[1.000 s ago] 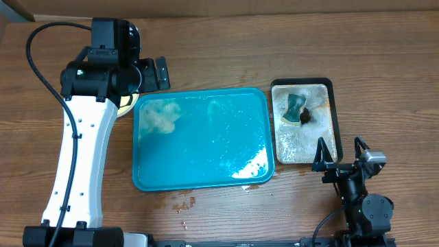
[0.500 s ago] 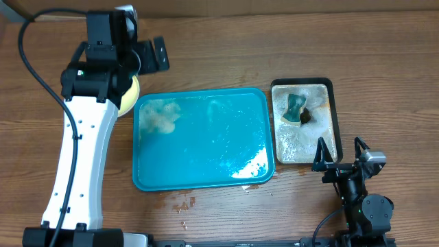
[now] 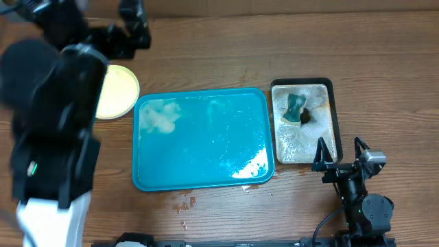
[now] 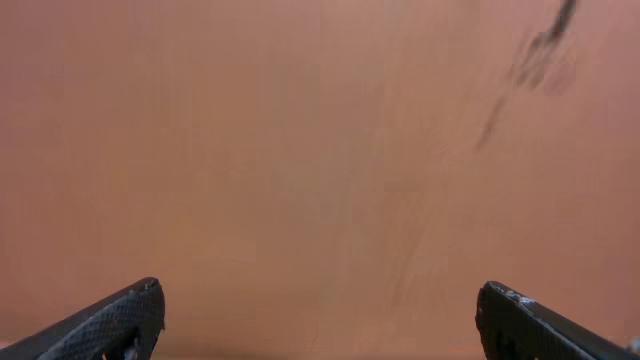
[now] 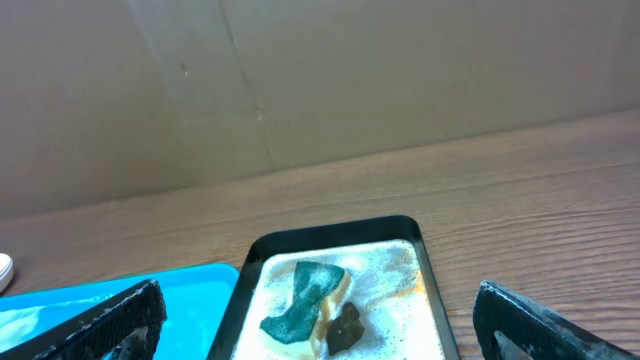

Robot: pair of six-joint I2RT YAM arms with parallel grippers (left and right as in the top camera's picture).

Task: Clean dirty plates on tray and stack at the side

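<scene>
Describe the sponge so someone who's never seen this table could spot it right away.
Start at the big teal tray in the middle of the table; just to its right sits a smaller black tray of foamy water. The sponge lies in that tray's far half, the only green thing in the foam, with a smaller dark brown lump right beside it.

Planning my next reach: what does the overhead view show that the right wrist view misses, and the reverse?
Only overhead: most of the pale yellow-green plate left of the teal tray, partly covered by the left arm, and the whole tray, holding foam but no plates. Only right wrist: the cardboard wall behind the table, face-on. Both: the black tray of foamy water with the green sponge, a corner of the teal tray, and the plate's edge.
</scene>
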